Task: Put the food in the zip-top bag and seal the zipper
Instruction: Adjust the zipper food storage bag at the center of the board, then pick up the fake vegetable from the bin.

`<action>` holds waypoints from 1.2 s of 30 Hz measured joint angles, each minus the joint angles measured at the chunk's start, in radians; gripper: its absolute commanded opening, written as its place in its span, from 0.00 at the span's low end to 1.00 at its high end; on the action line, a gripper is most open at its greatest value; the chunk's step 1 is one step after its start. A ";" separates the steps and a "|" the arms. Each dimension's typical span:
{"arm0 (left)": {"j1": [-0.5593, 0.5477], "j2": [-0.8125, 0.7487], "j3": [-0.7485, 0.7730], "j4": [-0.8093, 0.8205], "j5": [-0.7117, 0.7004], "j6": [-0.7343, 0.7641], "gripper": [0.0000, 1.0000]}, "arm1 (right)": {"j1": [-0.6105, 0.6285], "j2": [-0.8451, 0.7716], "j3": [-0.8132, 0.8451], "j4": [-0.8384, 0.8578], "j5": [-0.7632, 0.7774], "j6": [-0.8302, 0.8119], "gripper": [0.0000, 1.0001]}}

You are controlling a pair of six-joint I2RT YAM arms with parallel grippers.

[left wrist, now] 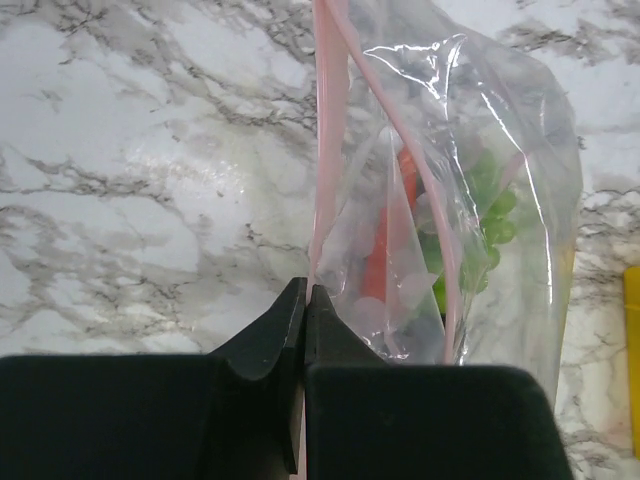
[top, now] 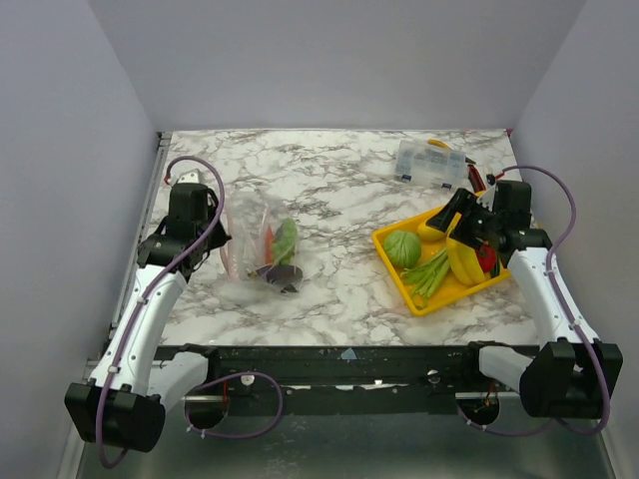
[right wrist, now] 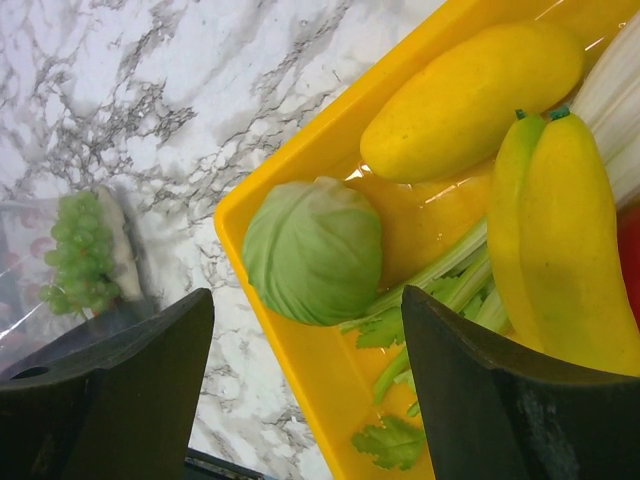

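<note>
Yellow tray (right wrist: 320, 135), green cabbage (right wrist: 312, 250), grey-veined white table (right wrist: 150, 100)

A robotics lab test cell: plain grey walls (top: 339, 60) box in a marble-patterned counter (top: 339, 170). Two white robot arms (top: 150, 309) with purple cables (top: 245, 404) sit on a black rail (top: 339, 364), and toy food (top: 402, 247) is staged in a yellow tray (top: 396, 276).

The left arm (top: 150, 317) stretches forward, the left gripper (left wrist: 305, 292) with its jaws pinched tight on the zipper (left wrist: 327, 150). The right arm (top: 551, 289) stretches forward too, the right gripper (right wrist: 305, 298) with its jaws spread wide, holding nothing.
</note>
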 measured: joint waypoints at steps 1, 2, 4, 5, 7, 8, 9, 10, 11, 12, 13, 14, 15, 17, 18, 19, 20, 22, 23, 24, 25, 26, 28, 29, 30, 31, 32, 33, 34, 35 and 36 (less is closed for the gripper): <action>0.000 0.011 0.011 0.003 0.018 -0.007 0.00 | 0.000 0.001 0.000 0.004 0.000 0.000 0.76; 0.000 0.026 0.025 0.012 0.034 -0.013 0.00 | 0.002 0.004 0.000 0.008 0.000 0.000 0.76; 0.000 0.058 0.060 0.025 0.079 -0.026 0.00 | 0.008 0.017 0.000 0.017 0.002 0.002 0.75; 0.000 0.072 0.074 0.030 0.098 -0.032 0.00 | 0.013 0.027 0.000 0.021 0.006 0.006 0.75; -0.001 0.119 0.122 0.049 0.164 -0.047 0.00 | 0.033 0.049 0.000 0.026 0.033 0.016 0.75; -0.004 0.138 0.142 0.053 0.193 -0.051 0.00 | 0.051 0.058 0.000 0.027 0.055 0.022 0.74; -0.010 0.162 0.166 0.056 0.224 -0.055 0.00 | 0.073 0.065 0.000 0.027 0.076 0.031 0.74; -0.018 0.187 0.192 0.056 0.254 -0.055 0.00 | 0.093 0.071 -0.001 0.029 0.099 0.040 0.74; -0.026 0.204 0.209 0.060 0.275 -0.055 0.00 | 0.109 0.074 -0.002 0.029 0.121 0.052 0.73; -0.036 0.222 0.228 0.062 0.298 -0.053 0.00 | 0.121 0.077 -0.003 0.029 0.137 0.062 0.72; -0.047 0.235 0.240 0.066 0.317 -0.051 0.00 | 0.127 0.078 -0.004 0.029 0.159 0.072 0.72; -0.052 0.241 0.245 0.070 0.332 -0.048 0.00 | 0.129 0.080 -0.004 0.029 0.184 0.088 0.72; -0.060 0.243 0.246 0.073 0.348 -0.041 0.00 | 0.128 0.082 -0.004 0.029 0.215 0.101 0.73; -0.064 0.241 0.246 0.074 0.364 -0.031 0.00 | 0.128 0.088 -0.004 0.025 0.293 0.139 0.74; -0.064 0.237 0.246 0.076 0.372 -0.023 0.00 | 0.128 0.092 -0.004 0.022 0.337 0.156 0.75; -0.064 0.233 0.243 0.081 0.380 -0.017 0.00 | 0.128 0.096 -0.004 0.021 0.377 0.177 0.76; -0.065 0.226 0.237 0.091 0.387 -0.011 0.00 | 0.128 0.100 -0.004 0.020 0.412 0.193 0.77; -0.071 0.207 0.217 0.110 0.405 0.003 0.00 | 0.128 0.106 -0.004 0.021 0.463 0.219 0.78; -0.082 0.196 0.206 0.121 0.418 0.011 0.00 | 0.128 0.109 -0.003 0.021 0.482 0.227 0.78; -0.094 0.189 0.200 0.128 0.430 0.018 0.00 | 0.128 0.116 -0.002 0.020 0.499 0.235 0.78; -0.112 0.184 0.196 0.135 0.445 0.024 0.00 | 0.128 0.124 0.002 0.020 0.516 0.243 0.78; -0.130 0.180 0.193 0.147 0.462 0.030 0.00 | 0.126 0.132 0.006 0.019 0.530 0.248 0.78; -0.167 0.176 0.190 0.166 0.488 0.035 0.00 | 0.121 0.145 0.014 0.019 0.549 0.261 0.77; -0.195 0.174 0.187 0.179 0.497 0.032 0.00 | 0.118 0.146 0.014 0.019 0.554 0.267 0.78; -0.215 0.173 0.186 0.186 0.503 0.029 0.00 | 0.114 0.146 0.014 0.019 0.560 0.270 0.77; -0.241 0.173 0.184 0.194 0.505 0.013 0.00 | 0.111 0.144 0.014 0.019 0.565 0.273 0.78; -0.262 0.173 0.181 0.203 0.505 0.001 0.00 | 0.108 0.142 0.014 0.019 0.568 0.277 0.78; -0.284 0.174 0.175 0.215 0.505 -0.018 0.00 | 0.106 0.140 0.014 0.019 0.571 0.278 0.78; -0.308 0.177 0.162 0.235 0.512 -0.054 0.00 | 0.105 0.136 0.014 0.019 0.576 0.278 0.78; -0.322 0.183 0.150 0.252 0.521 -0.082 0.00 | 0.105 0.132 0.013 0.019 0.581 0.278 0.78; -0.327 0.190 0.142 0.264 0.528 -0.103 0.00 | 0.105 0.127 0.013 0.017 0.592 0.278 0.78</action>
